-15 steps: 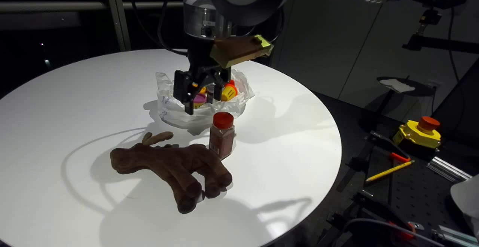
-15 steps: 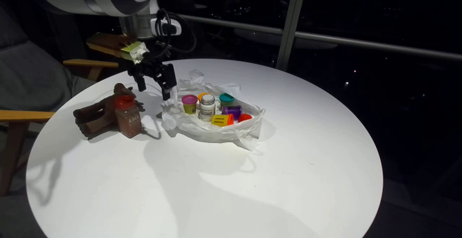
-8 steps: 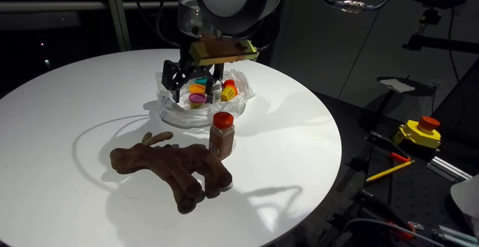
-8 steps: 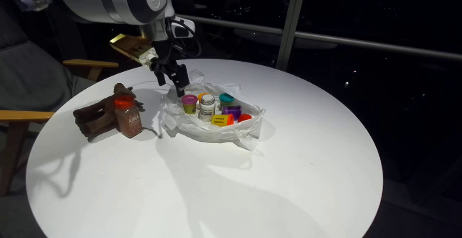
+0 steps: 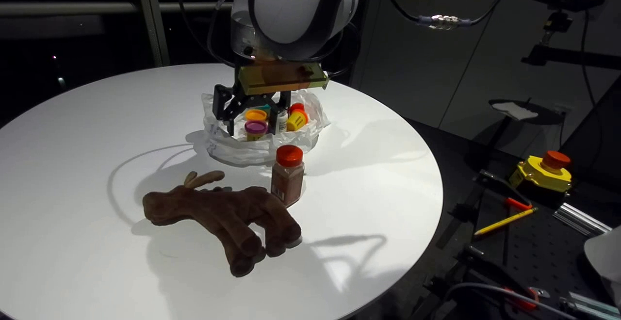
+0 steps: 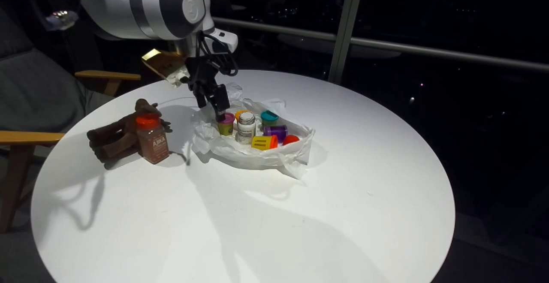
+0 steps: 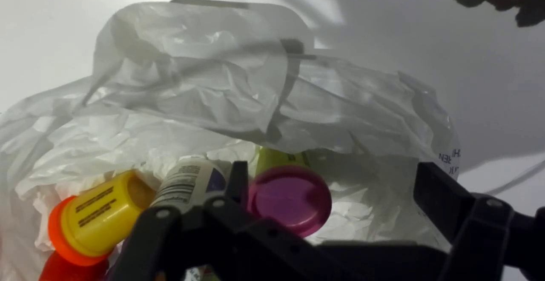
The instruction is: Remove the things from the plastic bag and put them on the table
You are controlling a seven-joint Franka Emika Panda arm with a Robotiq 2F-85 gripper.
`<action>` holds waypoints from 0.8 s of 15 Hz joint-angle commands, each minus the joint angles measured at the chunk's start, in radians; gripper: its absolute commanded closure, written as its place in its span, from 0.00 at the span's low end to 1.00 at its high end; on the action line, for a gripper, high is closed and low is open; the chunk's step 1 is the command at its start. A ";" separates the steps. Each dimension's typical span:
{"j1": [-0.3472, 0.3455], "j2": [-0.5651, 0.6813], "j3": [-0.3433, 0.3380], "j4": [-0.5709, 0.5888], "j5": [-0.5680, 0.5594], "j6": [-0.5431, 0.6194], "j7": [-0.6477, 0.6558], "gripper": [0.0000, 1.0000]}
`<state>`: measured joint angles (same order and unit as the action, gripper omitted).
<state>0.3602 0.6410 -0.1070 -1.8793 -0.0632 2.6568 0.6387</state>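
The plastic bag [image 5: 237,154] lies spread on the white table [image 6: 343,214], holding several small jars. My open, empty gripper [image 7: 334,183] hangs low over the bag; its fingers stand either side of the magenta-lidded jar [image 7: 294,200], one close beside it, the other well apart. The white bottle [image 7: 187,183] is just outside the near finger. The yellow jar with orange lid [image 7: 102,213] lies tilted. The orange-lidded jar [image 5: 255,115], teal-lidded jar [image 6: 269,118], purple jar [image 6: 276,133] and red lid [image 6: 291,139] are also in the bag. The brown plush [image 5: 218,208] lies outside.
A red-lidded spice jar [image 5: 287,179] stands on the table between the plush and the bag. A yellowish box [image 5: 284,78] is fixed at the gripper's wrist. A chair armrest [image 6: 107,76] and a red-and-yellow stop button [image 5: 543,172] are beyond the table edge.
The gripper has moved over the bag's near end and come lower, now at the magenta-lidded jar. It stays open. The bag, jars and plush look unmoved.
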 commanded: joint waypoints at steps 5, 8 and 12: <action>0.064 0.079 -0.060 0.095 -0.030 -0.019 0.144 0.00; 0.074 0.094 -0.079 0.119 -0.040 -0.023 0.185 0.00; 0.066 0.083 -0.071 0.120 -0.040 -0.041 0.192 0.00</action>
<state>0.4166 0.7255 -0.1714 -1.7887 -0.0843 2.6502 0.8018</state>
